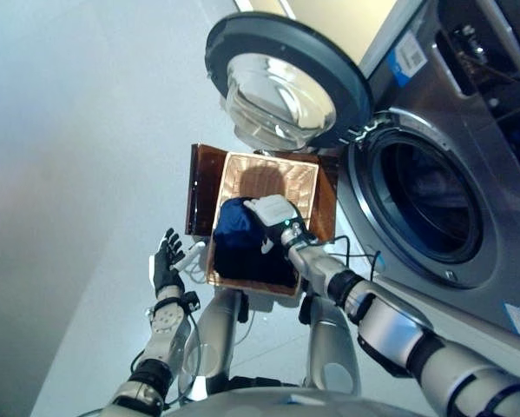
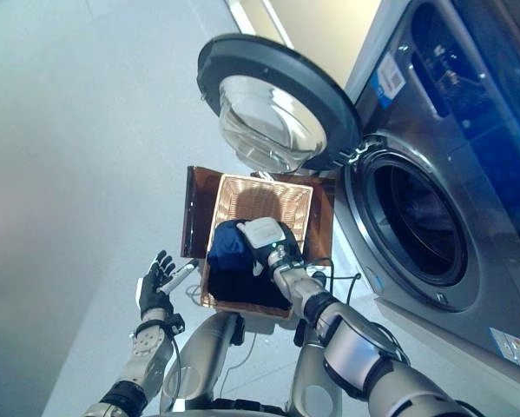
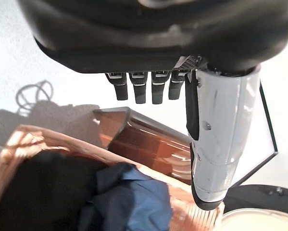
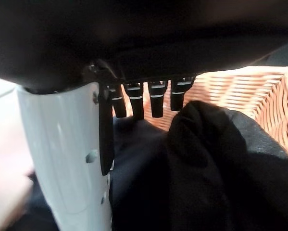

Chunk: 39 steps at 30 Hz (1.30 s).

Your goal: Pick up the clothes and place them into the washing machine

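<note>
here the right hand (image 1: 275, 211) hovers wide over the dark blue clothes (image 1: 242, 228) in the woven wicker basket (image 1: 287, 176), poised to grasp, while the left hand (image 1: 167, 261) waits relaxed beside it.

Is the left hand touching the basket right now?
Apart. The left eye view shows the left hand open beside the basket, with floor visible between them.

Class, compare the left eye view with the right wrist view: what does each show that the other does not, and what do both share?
Only the left eye view shows the washing machine, its open door and the open left hand beside the basket. Only the right wrist view shows the right hand's fingers up close above the clothes. Both show the wicker basket and the dark clothes inside it.
</note>
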Motion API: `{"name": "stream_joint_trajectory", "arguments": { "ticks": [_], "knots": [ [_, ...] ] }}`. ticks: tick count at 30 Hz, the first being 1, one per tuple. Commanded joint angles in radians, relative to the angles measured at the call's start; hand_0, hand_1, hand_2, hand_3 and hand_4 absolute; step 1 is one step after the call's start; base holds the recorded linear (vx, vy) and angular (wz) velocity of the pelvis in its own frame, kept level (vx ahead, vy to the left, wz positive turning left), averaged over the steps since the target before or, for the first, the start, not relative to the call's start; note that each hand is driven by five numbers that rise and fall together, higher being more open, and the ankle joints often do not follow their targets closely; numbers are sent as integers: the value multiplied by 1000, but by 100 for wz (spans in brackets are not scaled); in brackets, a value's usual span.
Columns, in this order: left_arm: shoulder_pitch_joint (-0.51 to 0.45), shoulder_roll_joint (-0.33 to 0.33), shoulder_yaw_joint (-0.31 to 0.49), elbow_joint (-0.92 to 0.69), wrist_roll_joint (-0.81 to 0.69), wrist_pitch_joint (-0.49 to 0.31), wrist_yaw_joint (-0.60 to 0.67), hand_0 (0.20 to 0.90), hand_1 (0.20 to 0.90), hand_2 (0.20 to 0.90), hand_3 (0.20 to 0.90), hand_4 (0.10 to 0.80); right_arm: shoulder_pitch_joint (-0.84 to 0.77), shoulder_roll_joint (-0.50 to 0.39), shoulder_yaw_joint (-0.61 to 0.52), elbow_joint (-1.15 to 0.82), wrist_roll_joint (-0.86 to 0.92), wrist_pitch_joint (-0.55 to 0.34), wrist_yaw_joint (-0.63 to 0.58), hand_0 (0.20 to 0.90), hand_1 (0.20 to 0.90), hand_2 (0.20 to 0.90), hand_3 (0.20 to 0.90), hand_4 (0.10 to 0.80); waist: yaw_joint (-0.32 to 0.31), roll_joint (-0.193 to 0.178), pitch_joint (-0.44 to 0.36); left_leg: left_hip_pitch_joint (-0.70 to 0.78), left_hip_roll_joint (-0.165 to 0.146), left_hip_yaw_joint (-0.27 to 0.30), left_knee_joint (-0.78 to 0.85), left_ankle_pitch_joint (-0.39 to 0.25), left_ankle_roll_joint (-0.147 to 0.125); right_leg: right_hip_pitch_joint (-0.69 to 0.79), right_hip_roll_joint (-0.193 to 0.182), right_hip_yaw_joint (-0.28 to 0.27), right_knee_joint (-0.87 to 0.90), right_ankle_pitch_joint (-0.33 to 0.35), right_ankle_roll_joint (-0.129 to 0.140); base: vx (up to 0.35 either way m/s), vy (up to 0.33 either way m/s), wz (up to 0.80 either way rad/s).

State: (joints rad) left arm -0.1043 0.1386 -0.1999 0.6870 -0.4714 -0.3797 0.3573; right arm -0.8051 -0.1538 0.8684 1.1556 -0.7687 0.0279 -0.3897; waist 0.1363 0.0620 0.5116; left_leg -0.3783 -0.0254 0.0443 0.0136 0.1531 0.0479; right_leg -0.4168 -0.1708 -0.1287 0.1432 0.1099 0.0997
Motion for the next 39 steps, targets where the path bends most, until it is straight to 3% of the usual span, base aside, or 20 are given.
{"name": "stream_joint_trajectory", "arguments": {
  "ticks": [1, 7, 8, 9, 10, 11, 12, 13, 20, 39],
  "knots": [
    [13, 71, 8, -134, -8, -71, 21, 900, 900, 900, 900, 800, -129, 24, -6, 9, 37, -1, -42, 900, 900, 900, 900, 800, 31, 29, 8, -86, -3, -17, 25, 17, -59, -67, -28, 3, 65, -37, -10, -54, -43, 11],
    [23, 80, -12, -218, -5, -64, 20, 900, 900, 900, 900, 800, -243, -26, -38, 69, 90, 16, -62, 900, 900, 900, 900, 800, 55, 53, 8, -193, -3, -46, 21, 41, -69, -161, -38, -30, 82, -36, -12, -14, -23, 17],
    [17, 80, -16, -219, -6, -63, 20, 900, 900, 900, 900, 800, -269, -37, -46, 83, 103, 17, -65, 807, 807, 807, 807, 733, 59, 58, 8, -211, -3, -49, 21, 44, -71, -178, -39, -34, 85, -37, -13, -4, 0, 18],
    [17, 80, -16, -219, -6, -63, 20, 900, 900, 900, 900, 800, -269, -37, -46, 83, 103, 17, -65, 763, 763, 763, 763, 702, 59, 58, 8, -211, -3, -49, 21, 44, -71, -179, -39, -34, 85, -37, -13, 2, 15, 17],
    [13, 79, -18, -219, -4, -61, 22, 900, 900, 900, 900, 800, -286, -43, -46, 87, 107, 18, -66, 571, 571, 571, 571, 565, 61, 60, 8, -220, -3, -51, 21, 45, -72, -187, -41, -35, 87, -37, -14, 2, 4, 10],
    [8, 79, -20, -225, -4, -58, 24, 900, 900, 900, 900, 800, -298, -52, -53, 87, 116, 19, -71, 466, 466, 466, 466, 490, 62, 61, 8, -230, -4, -52, 22, 47, -74, -196, -42, -37, 89, -37, -14, 4, 1, 9],
    [6, 79, -21, -237, -2, -55, 26, 900, 900, 900, 900, 800, -307, -61, -56, 88, 119, 21, -73, 302, 302, 302, 302, 373, 63, 62, 8, -236, -4, -53, 21, 47, -75, -201, -43, -38, 89, -38, -14, 6, 2, 8],
    [1, 77, -23, -241, -2, -53, 26, 900, 900, 900, 900, 800, -317, -69, -57, 89, 121, 23, -77, 208, 208, 208, 208, 306, 65, 64, 8, -243, -4, -55, 21, 49, -76, -209, -44, -40, 93, -38, -14, 3, 6, 13],
    [-20, 69, -41, -262, 0, -55, 34, 900, 900, 900, 900, 800, -366, -105, -67, 101, 111, 39, -107, 200, 200, 200, 200, 300, 66, 70, 8, -265, -6, -54, 22, 48, -78, -228, -45, -40, 90, -35, -17, 1, 4, 3],
    [-16, 62, -64, -238, -3, -61, 36, 900, 900, 900, 900, 800, -369, -105, -99, 104, 112, 41, -159, 200, 200, 200, 200, 300, 61, 74, 8, -245, -3, -43, 24, 46, -73, -222, -38, -21, 99, -35, -18, -1, 2, 0]
  ]
}}
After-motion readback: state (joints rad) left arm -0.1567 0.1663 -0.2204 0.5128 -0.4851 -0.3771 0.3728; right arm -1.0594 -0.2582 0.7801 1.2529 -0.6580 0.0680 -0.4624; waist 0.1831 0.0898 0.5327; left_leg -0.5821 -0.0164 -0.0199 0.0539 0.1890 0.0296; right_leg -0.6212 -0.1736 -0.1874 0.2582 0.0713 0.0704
